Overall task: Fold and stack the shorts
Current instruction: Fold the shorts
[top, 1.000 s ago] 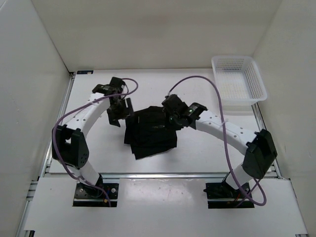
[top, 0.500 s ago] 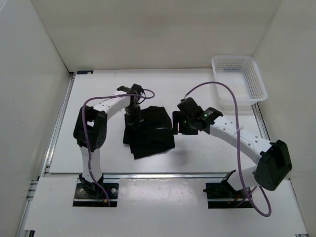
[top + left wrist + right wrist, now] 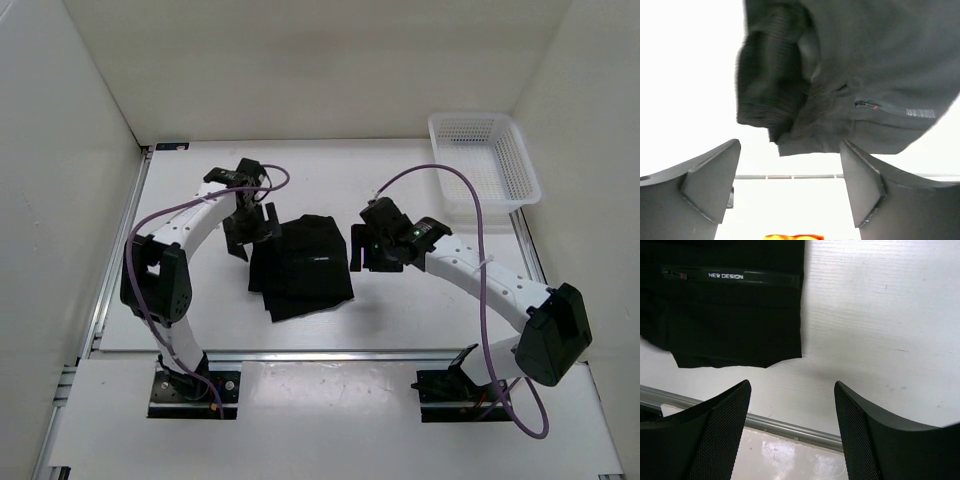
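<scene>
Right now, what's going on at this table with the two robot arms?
Two robot arms are working on black shorts, which lie in a folded pile mid-table. Neither arm holds them: the left gripper is open beside the pile's left edge, and the right gripper is open just off its right edge. A white basket sits at the far right corner.

Bright even light, soft shadows, blurry shorts (image 3: 840,75) at left wrist.
</scene>
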Tool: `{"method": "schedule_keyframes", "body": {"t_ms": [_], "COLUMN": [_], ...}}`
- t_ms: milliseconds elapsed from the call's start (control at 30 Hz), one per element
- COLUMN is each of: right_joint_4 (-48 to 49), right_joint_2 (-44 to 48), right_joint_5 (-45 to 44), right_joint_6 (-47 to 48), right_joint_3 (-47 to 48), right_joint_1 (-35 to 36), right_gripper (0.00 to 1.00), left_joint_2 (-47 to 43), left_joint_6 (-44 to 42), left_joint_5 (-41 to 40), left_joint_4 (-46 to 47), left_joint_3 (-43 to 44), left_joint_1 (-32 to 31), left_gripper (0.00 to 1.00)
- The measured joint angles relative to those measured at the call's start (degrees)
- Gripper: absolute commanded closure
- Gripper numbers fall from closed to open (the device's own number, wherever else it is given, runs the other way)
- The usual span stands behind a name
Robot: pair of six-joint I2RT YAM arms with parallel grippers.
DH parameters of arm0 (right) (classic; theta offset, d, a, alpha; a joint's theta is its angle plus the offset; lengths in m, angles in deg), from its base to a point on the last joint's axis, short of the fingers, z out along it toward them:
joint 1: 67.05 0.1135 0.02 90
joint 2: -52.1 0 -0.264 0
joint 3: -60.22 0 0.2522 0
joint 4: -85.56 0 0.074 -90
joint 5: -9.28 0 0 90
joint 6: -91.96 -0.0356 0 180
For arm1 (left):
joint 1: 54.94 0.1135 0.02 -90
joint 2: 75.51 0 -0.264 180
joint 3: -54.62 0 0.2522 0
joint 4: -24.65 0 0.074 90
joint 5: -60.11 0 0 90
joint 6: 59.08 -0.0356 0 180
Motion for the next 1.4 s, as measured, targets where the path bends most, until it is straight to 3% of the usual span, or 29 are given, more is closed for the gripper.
{"method": "schedule_keyframes", "body": {"t_ms": [100,167,200,233,300,333,400,600,867,1067,1200,1233,1267,1333,1367,1400], "right_joint_4": [0.0,0.0,0.0,0.0,-0.5,-1.0,-1.2,1.8,4.7,5.0,5.6,5.7,5.7,6.2,6.8,7.1], "right_joint_2": [-0.8,-1.3,-1.4,-1.7,-2.8,-3.8,-6.5,-17.1,-34.1,-36.6,-37.1,-37.4,-37.6,-37.6,-36.9,-35.7], "right_joint_5": [0.0,0.0,0.0,0.0,0.2,0.3,1.0,5.3,8.0,8.0,6.3,5.9,5.4,4.2,3.6,2.8], "right_joint_6": [0.2,0.5,0.8,1.0,1.6,1.7,2.3,3.3,1.9,-3.8,-7.1,-7.3,-7.3,-6.7,-6.0,-5.0], "right_joint_3": [0.0,0.0,0.0,0.0,0.8,1.7,4.3,11.2,15.1,17.4,18.5,19.1,20.0,21.3,21.5,21.3], "right_joint_1": [0.0,0.0,0.0,0.0,0.0,0.0,0.0,0.1,0.2,-1.7,-3.9,-4.6,-5.1,-5.9,-6.2,-6.4], "right_gripper": [0.26,0.33,0.36,0.47,0.59,0.65,0.74,0.78,0.83,0.83,0.7,0.61,0.39,0.11,0.0,0.0], "left_joint_2": [0.0,-0.2,-0.4,-0.7,-1.3,-1.5,-1.5,4.8,16.8,22.7,29.6,30.9,32.1,33.6,33.7,33.5], "left_joint_6": [0.4,0.6,0.7,0.9,1.0,0.9,0.6,0.3,-0.8,-2.4,-3.0,-3.1,-3.2,-3.3,-3.3,-3.5], "left_joint_5": [-1.0,-1.7,-1.9,-2.1,-2.3,-2.3,-2.3,-4.1,-4.8,-4.7,-4.7,-4.7,-4.7,-4.7,-4.9,-5.2], "left_joint_4": [-1.0,-1.9,-2.0,-2.1,-2.2,-2.1,-1.7,0.3,3.3,0.4,-0.9,-0.9,-1.2,-2.1,-2.4,-2.8], "left_joint_3": [-3.2,-3.4,-3.2,-2.8,-1.3,-0.2,2.2,6.6,2.4,10.4,22.7,25.2,27.7,31.7,32.9,33.8], "left_joint_1": [1.9,2.3,2.1,1.9,1.3,1.0,0.5,0.0,2.4,2.7,2.7,2.7,2.7,2.6,2.4,2.4], "left_gripper": [0.14,0.21,0.35,0.44,0.63,0.8,0.88,0.9,0.9,0.9,0.9,0.9,0.87,0.87,0.85,0.78]}}
